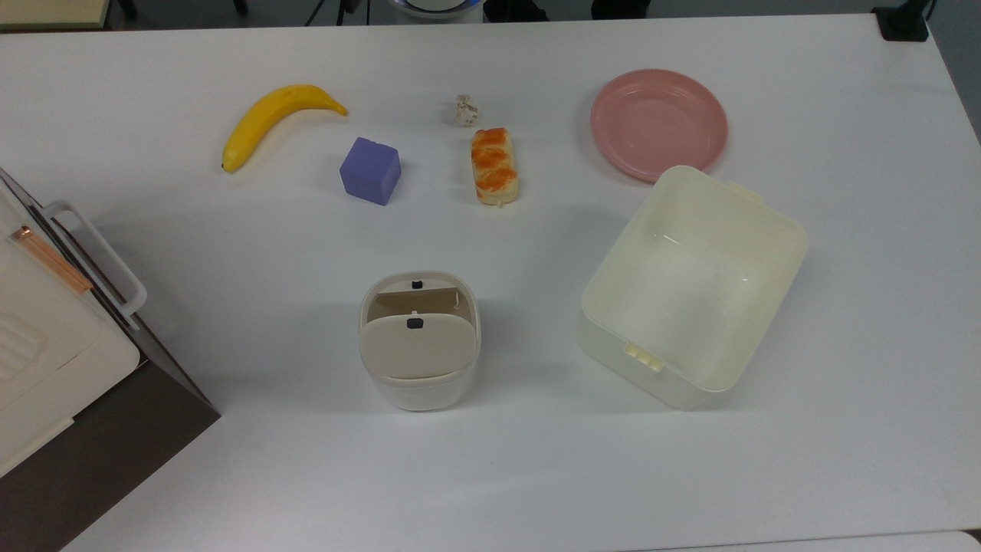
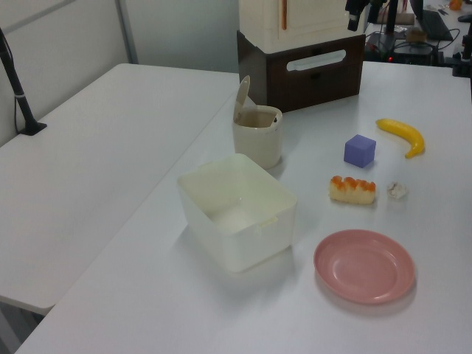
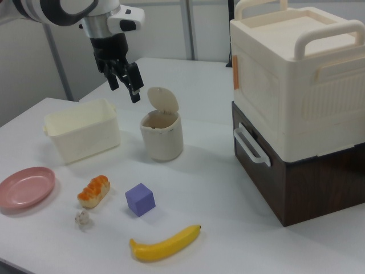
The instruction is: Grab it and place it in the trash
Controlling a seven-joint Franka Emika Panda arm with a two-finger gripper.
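white table [image 1: 230,253], empty cream box [image 1: 774,253], open-lidded bin [image 1: 420,391]

Purple cube [image 1: 371,170], yellow banana [image 1: 272,119], pink plate [image 1: 658,123].

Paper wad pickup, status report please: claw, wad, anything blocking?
Claw open, high above the table, empty. Paper wad on the table beside the bread stick, untouched. Trash bin lid tilted open. Path clear.

Below the gripper [image 3: 124,80], on the right view's right: trash bin [image 3: 162,135]; on the right view's left: box [image 3: 83,137]. Far beneath and nearer the camera: bread stick [image 3: 94,190], paper wad [image 3: 83,218] just beside it, cube [image 3: 140,199], banana [image 3: 166,244], plate [image 3: 25,186]
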